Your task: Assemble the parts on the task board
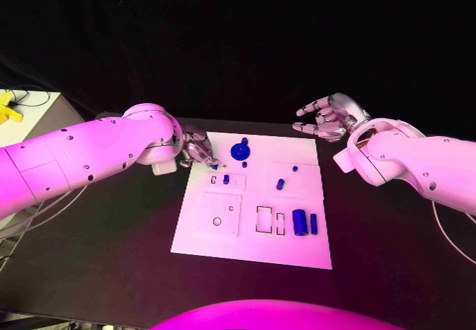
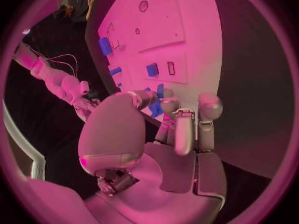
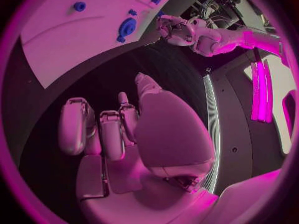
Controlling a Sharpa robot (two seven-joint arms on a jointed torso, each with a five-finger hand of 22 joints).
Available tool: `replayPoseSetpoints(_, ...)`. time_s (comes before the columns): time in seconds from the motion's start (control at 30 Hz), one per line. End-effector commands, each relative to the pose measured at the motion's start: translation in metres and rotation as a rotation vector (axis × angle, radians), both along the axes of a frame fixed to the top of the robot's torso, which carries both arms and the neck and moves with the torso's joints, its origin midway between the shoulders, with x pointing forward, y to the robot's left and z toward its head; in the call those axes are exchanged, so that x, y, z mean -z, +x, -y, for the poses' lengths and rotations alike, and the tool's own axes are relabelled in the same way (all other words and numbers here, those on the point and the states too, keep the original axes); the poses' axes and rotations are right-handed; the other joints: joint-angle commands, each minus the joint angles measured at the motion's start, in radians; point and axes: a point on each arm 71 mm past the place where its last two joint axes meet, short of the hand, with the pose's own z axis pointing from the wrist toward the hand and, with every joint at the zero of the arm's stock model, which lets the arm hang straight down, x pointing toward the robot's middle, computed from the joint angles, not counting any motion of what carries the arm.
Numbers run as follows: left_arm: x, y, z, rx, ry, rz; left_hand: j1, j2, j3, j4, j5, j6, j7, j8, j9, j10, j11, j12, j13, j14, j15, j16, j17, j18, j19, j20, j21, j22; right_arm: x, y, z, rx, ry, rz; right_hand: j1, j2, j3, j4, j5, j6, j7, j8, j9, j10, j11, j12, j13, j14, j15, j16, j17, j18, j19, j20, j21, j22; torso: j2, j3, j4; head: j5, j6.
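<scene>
The white task board [image 1: 258, 240] lies in the middle of the black table. On it are a round blue part [image 1: 240, 150] near the far edge, small blue pegs [image 1: 280, 183] in the middle and two blue cylinders [image 1: 300, 222] near the right side. My left hand [image 1: 195, 150] is at the board's far left corner with its fingers curled in. Its fingertips [image 2: 177, 115] pinch a small blue part [image 2: 157, 107] just over the board [image 2: 193, 30]. My right hand [image 1: 325, 117] hovers beyond the board's far right corner, fingers apart and holding nothing [image 3: 112, 129].
Rectangular slots [image 1: 265, 220] and a round hole [image 1: 217, 221] are on the board's near half. A pale side table with a yellow object [image 1: 8, 106] and cables stands at the far left. Bare black tabletop [image 1: 109, 261] surrounds the board.
</scene>
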Motion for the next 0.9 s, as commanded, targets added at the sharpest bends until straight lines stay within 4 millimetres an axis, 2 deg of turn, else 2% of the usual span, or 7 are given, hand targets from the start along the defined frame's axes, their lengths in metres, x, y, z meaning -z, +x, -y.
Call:
replayPoseSetpoints(0.03, -0.001, 0.000, 0.001, 0.007, 0.037, 0.050, -0.006, -0.003, 0.202, -0.193, 0.003, 0.010, -0.002, 0.003, -0.003, 0.010, 0.000, 0.002, -0.001, 0.065, -0.006, -0.012, 0.141, -0.007, 0.010, 0.000, 0.005, 0.001, 0.000, -0.001, -0.001, -0.013, 0.000, 0.004, -0.007, -0.004, 0.007, 0.000, 0.003, -0.005, 0.000, 0.005, -0.002, -0.005, -0.001, -0.002, 0.022, 0.061, 0.000, -0.004, 0.091, 0.006, -0.004, -0.002, -0.004, 0.027, 0.001, 0.0002, 0.0005, 0.001, -0.002)
replayPoseSetpoints(0.9, 0.014, -0.014, 0.005, 0.046, 0.123, 0.039, -0.013, -0.009, 0.210, -0.199, 0.007, 0.019, -0.005, 0.003, -0.004, 0.024, -0.004, 0.009, 0.011, 0.069, -0.009, -0.008, 0.155, -0.010, 0.022, -0.002, 0.014, 0.019, 0.001, -0.002, 0.001, -0.013, 0.000, 0.001, -0.009, -0.005, 0.009, 0.000, 0.003, -0.005, -0.001, 0.005, -0.002, -0.006, -0.002, -0.004, 0.020, 0.060, 0.000, -0.006, 0.089, 0.006, -0.004, -0.003, -0.007, 0.025, 0.001, 0.0004, 0.0018, 0.007, -0.018)
